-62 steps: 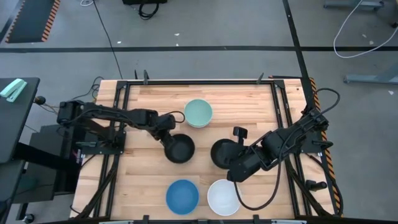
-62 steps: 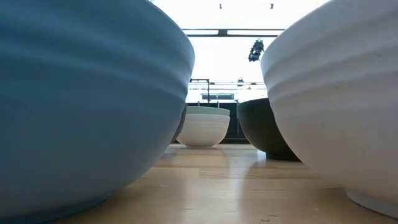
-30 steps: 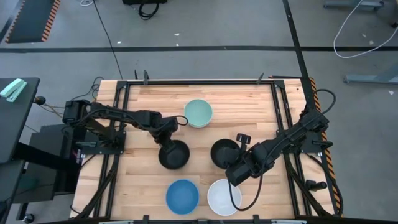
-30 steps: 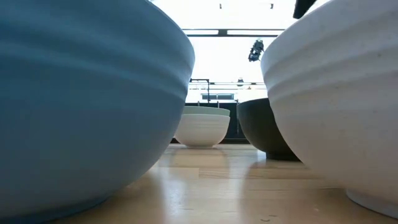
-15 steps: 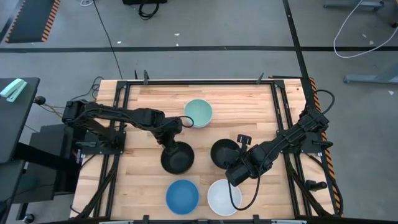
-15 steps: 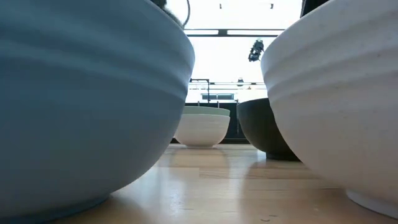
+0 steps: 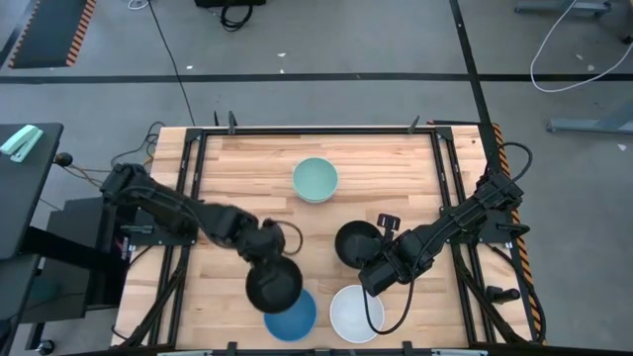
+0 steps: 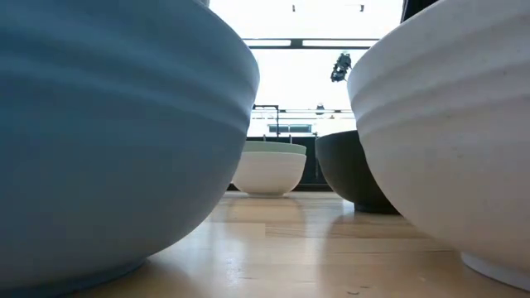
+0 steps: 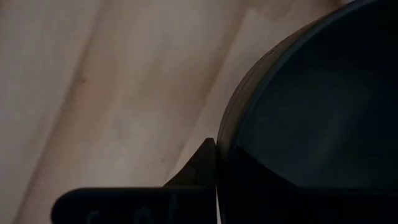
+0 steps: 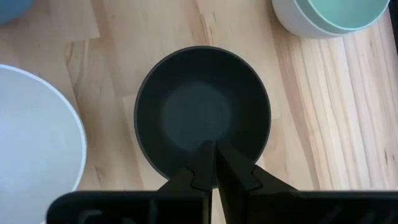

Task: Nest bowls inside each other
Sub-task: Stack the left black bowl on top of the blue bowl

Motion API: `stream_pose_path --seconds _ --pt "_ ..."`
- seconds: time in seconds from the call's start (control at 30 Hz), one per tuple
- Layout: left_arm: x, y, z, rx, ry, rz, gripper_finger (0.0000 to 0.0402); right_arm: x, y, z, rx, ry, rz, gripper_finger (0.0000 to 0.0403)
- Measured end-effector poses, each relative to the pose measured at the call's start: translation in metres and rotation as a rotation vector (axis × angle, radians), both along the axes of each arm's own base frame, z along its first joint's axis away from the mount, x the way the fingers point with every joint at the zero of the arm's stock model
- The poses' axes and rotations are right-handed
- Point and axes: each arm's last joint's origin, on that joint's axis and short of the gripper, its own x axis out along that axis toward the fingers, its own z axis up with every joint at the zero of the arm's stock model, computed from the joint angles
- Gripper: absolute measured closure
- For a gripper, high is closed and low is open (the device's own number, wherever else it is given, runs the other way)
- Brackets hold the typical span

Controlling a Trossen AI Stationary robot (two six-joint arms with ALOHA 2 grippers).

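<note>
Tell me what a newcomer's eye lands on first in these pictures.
First, the left gripper shut on the rim of a smooth round black bowl, carried over the near front of the wooden table and overlapping the round blue bowl. Next, the right gripper shut and empty above a second black bowl, which sits behind the round white bowl. Farther back, a mint green bowl sits nested in another white bowl.

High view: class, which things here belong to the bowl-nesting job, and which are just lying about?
Job: held black bowl in the left gripper, overlapping the blue bowl; second black bowl, empty right gripper above it; mint bowl inside a white bowl; lone white bowl.
Lying about: floor cable; striped mat; green object on the side stand.
</note>
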Motion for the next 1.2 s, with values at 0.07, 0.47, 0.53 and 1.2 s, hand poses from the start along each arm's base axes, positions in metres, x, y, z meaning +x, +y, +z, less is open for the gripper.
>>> stream_pose_path --seconds 0.07,0.47,0.53,1.2 --pt "0.005 -0.010 -0.011 0.001 0.017 -0.025 0.0391 0.000 0.000 0.000 0.001 -0.002 0.000 0.0380" --pt "0.030 -0.033 -0.041 -0.054 0.111 -0.157 0.0391 0.001 0.000 0.000 0.001 -0.010 0.002 0.0380" --pt "0.035 -0.037 -0.029 -0.060 0.057 -0.186 0.0391 0.001 0.000 0.000 0.001 -0.010 0.002 0.0380" --pt "0.059 -0.050 -0.033 0.001 0.017 -0.240 0.0391 0.002 0.001 0.000 0.007 -0.019 0.002 0.0380"
